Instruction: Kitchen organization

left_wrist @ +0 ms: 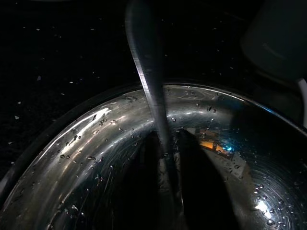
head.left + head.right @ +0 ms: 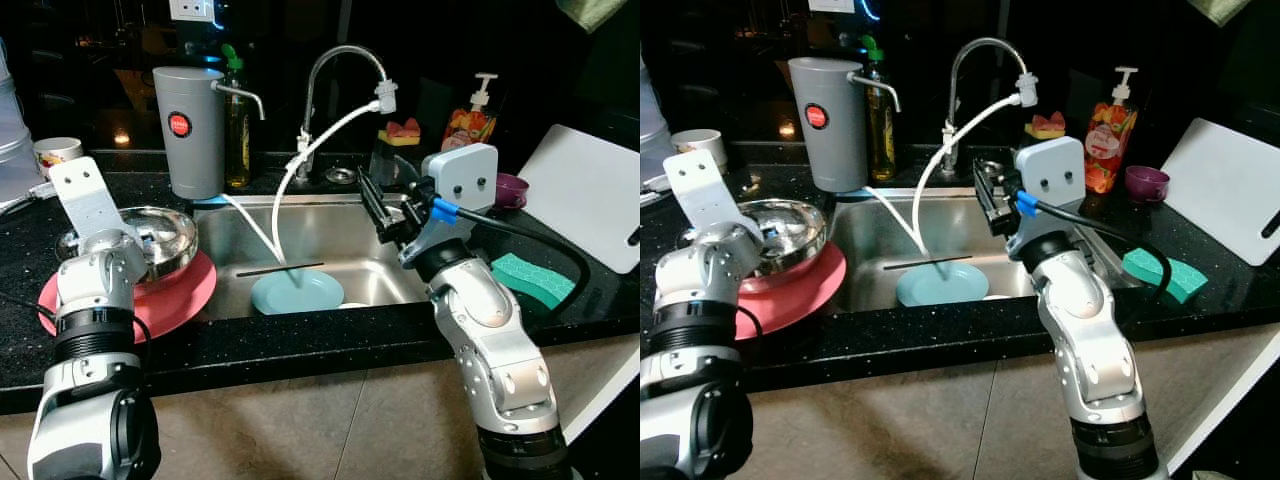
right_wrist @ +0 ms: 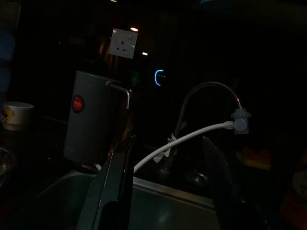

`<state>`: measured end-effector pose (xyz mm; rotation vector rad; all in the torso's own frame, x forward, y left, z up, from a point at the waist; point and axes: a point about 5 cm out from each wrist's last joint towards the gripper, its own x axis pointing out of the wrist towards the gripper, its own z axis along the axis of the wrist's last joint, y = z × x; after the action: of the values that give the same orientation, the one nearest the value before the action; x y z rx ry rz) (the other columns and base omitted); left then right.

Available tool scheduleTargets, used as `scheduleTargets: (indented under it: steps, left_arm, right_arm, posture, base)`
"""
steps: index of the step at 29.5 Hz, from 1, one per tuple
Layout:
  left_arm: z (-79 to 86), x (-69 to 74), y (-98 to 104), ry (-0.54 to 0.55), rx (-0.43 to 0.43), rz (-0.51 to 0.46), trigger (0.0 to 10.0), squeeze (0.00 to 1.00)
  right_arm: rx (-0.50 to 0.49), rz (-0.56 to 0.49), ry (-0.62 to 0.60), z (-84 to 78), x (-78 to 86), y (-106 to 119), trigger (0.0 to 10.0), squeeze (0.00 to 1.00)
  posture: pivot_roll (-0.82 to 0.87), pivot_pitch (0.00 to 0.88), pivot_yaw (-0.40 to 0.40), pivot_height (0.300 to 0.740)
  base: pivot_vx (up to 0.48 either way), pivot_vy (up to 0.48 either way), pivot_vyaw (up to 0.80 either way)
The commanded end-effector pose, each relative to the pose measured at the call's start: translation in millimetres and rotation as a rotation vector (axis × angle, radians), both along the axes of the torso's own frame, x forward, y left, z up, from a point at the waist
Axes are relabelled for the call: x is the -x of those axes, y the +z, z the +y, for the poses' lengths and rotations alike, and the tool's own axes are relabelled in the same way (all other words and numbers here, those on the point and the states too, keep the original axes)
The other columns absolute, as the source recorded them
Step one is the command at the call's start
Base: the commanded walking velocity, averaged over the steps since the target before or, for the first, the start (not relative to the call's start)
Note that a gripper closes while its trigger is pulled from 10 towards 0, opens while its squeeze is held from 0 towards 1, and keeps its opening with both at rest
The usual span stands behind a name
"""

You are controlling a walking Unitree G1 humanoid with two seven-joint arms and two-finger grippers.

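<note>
- The black speckled bench [image 2: 300, 345] runs across the scene, with a steel sink [image 2: 340, 235] set into its middle.
- A white cutting board [image 2: 590, 200] leans at the far right end of the bench.
- A grey water dispenser [image 2: 188, 130] with a red button stands at the sink's back left corner; a bottle with a green top [image 2: 237, 125] is just behind it.
- A curved tap [image 2: 340, 70] rises behind the sink, and a white hose [image 2: 300, 170] drops from its spout into the basin.
- A red plate [image 2: 175, 295] lies on the bench left of the sink, carrying a steel bowl [image 2: 165, 235].
- A pale blue plate [image 2: 297, 293] rests on the sink floor, a dark thin stick [image 2: 280, 269] just behind it.
- The left hand [image 1: 165, 158] is down inside the steel bowl, its fingers nearly together around a thin metal handle [image 1: 146, 62] that runs up and out over the rim.
- The right hand [image 2: 385, 210] hovers over the sink's right side, fingers spread apart and holding nothing, pointing toward the tap.
- A green sponge [image 2: 530, 278] lies on the bench right of the sink.
- A soap pump bottle [image 2: 472, 118], a purple cup [image 2: 512, 187] and a white mug [image 2: 55, 152] sit along the back.
</note>
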<state>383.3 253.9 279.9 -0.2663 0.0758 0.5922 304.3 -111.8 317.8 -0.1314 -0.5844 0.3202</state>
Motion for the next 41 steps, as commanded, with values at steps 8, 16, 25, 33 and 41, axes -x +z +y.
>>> scheduleTargets:
  steps: [8,16,25,33,41]
  left_arm:
    - [4.9,-0.7,4.6,0.006,-0.038,-0.037,0.0,0.00]
    - [-23.3,14.3,61.1,-0.161,-0.317,-0.430,10.0,0.00]
    - [-71.6,51.2,112.4,-0.541,-0.429,-0.820,10.0,0.00]
    - [-122.0,79.6,96.9,-1.173,-0.466,-0.841,10.0,0.00]
    - [-149.0,89.0,62.6,-1.464,-0.423,-0.767,10.0,0.00]
  right_arm:
    - [-0.003,-0.017,-0.004,-2.6,-0.3,4.1,10.0,0.00]
    - [-0.010,-0.020,-0.008,-4.1,-0.5,5.7,10.0,0.00]
    - [-0.177,-0.015,0.036,-9.1,-1.2,17.1,10.0,0.00]
    - [-0.261,-0.003,0.122,-10.9,3.4,23.8,10.0,0.00]
    - [-0.288,0.025,0.350,2.8,18.8,25.6,10.0,0.00]
  posture:
    - [0.04,0.030,-0.069,0.740]
    - [0.04,0.026,-0.073,0.740]
    - [0.04,0.025,-0.084,0.740]
    - [0.04,0.023,-0.089,0.740]
    - [0.02,0.033,-0.083,0.740]
  base:
    - [0.000,0.000,0.00]
    - [0.000,0.000,0.00]
    - [0.000,0.000,0.00]
    - [0.000,0.000,0.00]
    - [0.000,0.000,0.00]
